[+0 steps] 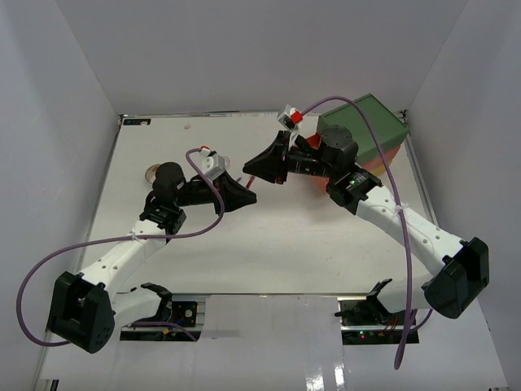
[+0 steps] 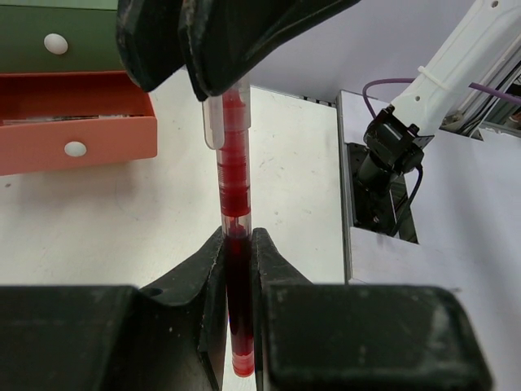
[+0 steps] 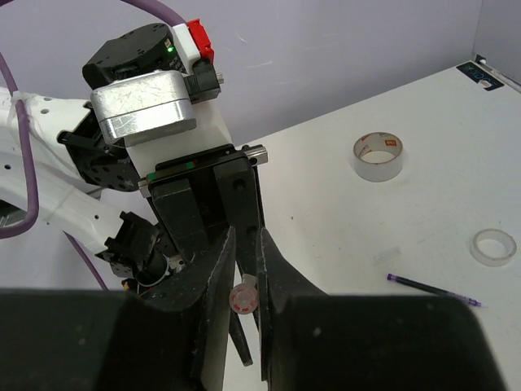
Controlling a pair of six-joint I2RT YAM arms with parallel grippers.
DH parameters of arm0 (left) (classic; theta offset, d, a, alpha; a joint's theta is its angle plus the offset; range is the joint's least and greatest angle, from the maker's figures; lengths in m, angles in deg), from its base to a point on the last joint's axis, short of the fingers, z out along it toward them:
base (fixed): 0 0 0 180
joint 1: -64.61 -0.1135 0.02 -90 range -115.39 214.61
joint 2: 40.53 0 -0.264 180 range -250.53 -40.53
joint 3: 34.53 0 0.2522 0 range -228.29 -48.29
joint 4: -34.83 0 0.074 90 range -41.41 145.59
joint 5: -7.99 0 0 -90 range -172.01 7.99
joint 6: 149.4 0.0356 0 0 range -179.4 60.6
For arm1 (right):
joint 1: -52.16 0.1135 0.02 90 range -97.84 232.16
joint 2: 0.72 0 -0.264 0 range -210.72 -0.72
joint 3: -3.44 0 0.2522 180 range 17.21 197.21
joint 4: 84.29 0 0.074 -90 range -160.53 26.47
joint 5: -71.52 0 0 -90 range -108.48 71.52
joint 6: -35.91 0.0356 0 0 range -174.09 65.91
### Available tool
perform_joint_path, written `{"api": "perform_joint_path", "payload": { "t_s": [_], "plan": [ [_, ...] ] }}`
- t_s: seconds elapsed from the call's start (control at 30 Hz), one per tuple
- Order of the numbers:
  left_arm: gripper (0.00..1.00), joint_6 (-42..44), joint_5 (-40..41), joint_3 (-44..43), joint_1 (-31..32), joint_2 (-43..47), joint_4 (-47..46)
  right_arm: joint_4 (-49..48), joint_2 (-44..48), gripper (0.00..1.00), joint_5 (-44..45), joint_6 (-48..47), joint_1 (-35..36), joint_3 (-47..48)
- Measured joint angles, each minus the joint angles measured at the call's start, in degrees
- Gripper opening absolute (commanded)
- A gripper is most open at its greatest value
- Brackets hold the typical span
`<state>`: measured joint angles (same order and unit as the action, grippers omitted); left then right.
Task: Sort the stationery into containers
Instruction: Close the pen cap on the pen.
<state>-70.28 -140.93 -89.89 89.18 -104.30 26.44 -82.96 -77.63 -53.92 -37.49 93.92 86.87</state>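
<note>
A red pen [image 2: 234, 204] with a clear cap is held at both ends above the table. My left gripper [image 2: 238, 236] is shut on its red barrel. My right gripper [image 3: 246, 238] is shut on the capped end [image 3: 244, 299], which shows end-on in the right wrist view. In the top view the left gripper [image 1: 251, 195] and right gripper [image 1: 247, 169] meet tip to tip at mid-table. The chest [image 1: 364, 124] stands at the back right. Its orange-red middle drawer [image 2: 77, 122] is pulled out under the green drawer [image 2: 57, 41].
On the table beyond the left arm lie a larger tape roll [image 3: 378, 156], a smaller clear roll [image 3: 493, 247] and a thin dark pen [image 3: 431, 287]. The larger tape roll [image 1: 155, 172] peeks out beside the left arm. White walls close in the table.
</note>
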Motion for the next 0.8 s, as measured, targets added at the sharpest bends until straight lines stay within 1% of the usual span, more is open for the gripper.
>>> {"api": "perform_joint_path", "payload": {
  "t_s": [0.23,0.8],
  "plan": [
    [0.0,-1.86,0.15,-0.02,0.74,-1.42,-3.45,-1.36,-0.2,0.1,-0.59,0.94,-0.39,-0.02],
    [0.0,-1.79,3.43,-0.35,1.09,-2.32,-2.29,0.74,-2.01,0.08,0.76,-0.68,-0.66,1.38]
  ]
}}
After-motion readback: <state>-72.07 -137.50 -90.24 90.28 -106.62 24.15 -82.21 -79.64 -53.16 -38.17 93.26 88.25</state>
